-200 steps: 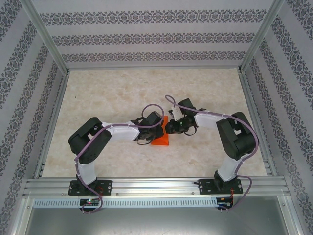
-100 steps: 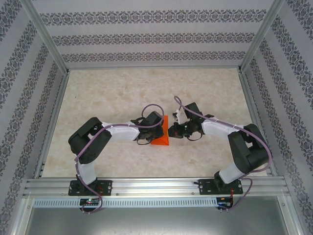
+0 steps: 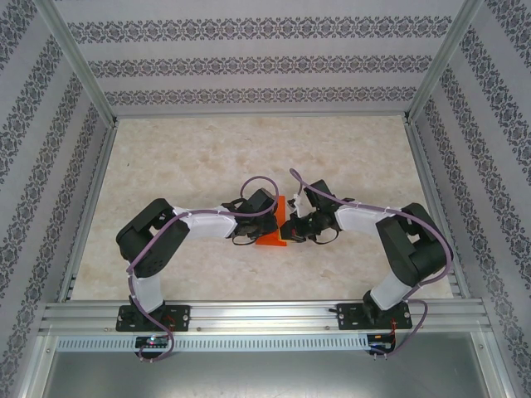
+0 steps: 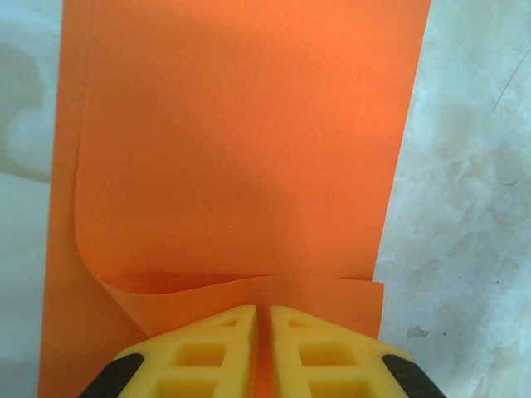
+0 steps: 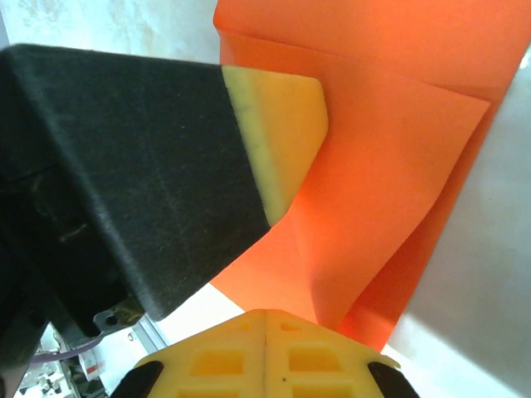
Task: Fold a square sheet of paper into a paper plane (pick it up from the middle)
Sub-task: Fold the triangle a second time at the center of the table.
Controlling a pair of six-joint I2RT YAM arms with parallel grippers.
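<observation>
The orange sheet of paper (image 3: 271,240) lies partly folded on the table between the two grippers. In the left wrist view the paper (image 4: 241,149) has its near edge lifted in a curl, and my left gripper (image 4: 262,313) is slightly open at that edge, with orange showing in the thin slit between the yellow fingers. In the top view the left gripper (image 3: 265,222) sits over the paper's left part. My right gripper (image 5: 265,315) is shut, fingertips pressed together at the near corner of the folded paper (image 5: 373,166). The left gripper's yellow fingertip (image 5: 282,124) rests on the paper opposite it.
The pale marble-pattern table (image 3: 207,157) is ringed by aluminium rails and patterned walls. Both arms bend inward and meet at the centre, their purple cables looping above the wrists. Free table lies behind and to both sides of the paper.
The right arm has swung its gripper toward the near side and closer to the paper's right edge, its elbow shifting. The left arm and the paper have stayed put.
</observation>
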